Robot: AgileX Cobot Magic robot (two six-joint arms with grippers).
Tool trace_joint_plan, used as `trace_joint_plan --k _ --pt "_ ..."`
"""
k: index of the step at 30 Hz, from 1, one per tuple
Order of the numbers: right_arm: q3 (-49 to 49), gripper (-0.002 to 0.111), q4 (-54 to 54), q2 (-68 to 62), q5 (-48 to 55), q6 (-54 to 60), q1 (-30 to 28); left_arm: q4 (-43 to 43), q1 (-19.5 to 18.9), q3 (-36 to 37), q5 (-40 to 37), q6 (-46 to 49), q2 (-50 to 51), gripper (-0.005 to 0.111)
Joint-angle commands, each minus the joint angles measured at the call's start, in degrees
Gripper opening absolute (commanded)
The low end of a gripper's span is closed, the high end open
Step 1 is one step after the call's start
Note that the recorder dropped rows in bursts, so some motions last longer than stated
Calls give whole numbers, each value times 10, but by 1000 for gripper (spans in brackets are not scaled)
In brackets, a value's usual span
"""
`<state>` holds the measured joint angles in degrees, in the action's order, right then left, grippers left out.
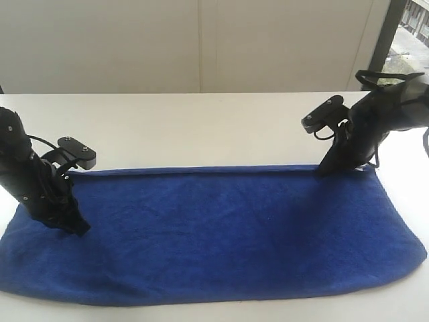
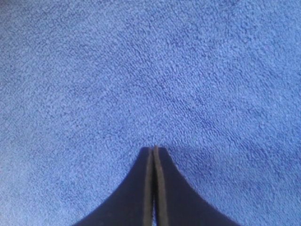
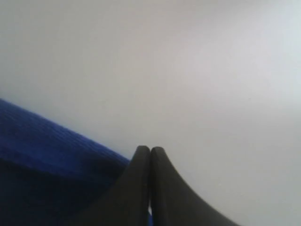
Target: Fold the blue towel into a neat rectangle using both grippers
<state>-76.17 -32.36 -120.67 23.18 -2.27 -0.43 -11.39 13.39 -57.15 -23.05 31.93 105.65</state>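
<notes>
Exterior view. Count: one blue towel (image 1: pixel 228 235), two arms, two grippers, one white table (image 1: pixel 201 127). The towel lies across the near half of the table. Its far edge is straight and its near edge bows toward the camera. Taking the towel as a clock face, the left gripper (image 1: pixel 82 229) is at about 9 o'clock, tip down on the cloth a little way in from the left end. The right gripper (image 1: pixel 324 172) is at about 1 o'clock, tip at the towel's far edge near the right corner. I count two small grey blocks, one on each wrist: left (image 1: pixel 77 153), right (image 1: pixel 323 114). From here I cannot make out either pair of jaws.

Left wrist view. The left gripper (image 2: pixel 154 149) has its jaws pressed together, with only a thin seam between the two fingers. I see no cloth pinched in that seam. Blue towel (image 2: pixel 141 70) pile fills the whole frame beyond the tip.

Right wrist view. The right gripper (image 3: pixel 150 149) has its jaws together too, the two fingers meeting along one line. The towel (image 3: pixel 42 155) shows as one dark blue band running up to the fingers. The rest is bare table (image 3: pixel 188 70). I cannot tell whether any cloth is caught between these fingers.
</notes>
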Motion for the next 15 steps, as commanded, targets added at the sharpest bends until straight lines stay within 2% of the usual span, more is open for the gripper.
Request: trace_joint_plan --k 1,4,9,15 --pt "-31 0 -9 9 62 -7 -7 -1 0 18 -7 0 41 0" --pt "-33 0 14 52 115 -3 -7 -1 0 18 -5 0 41 0" --pt "-33 0 166 62 150 142 -7 -1 0 18 -4 1 41 0" --pt "-33 0 186 26 165 169 -7 -1 0 18 -5 1 41 0"
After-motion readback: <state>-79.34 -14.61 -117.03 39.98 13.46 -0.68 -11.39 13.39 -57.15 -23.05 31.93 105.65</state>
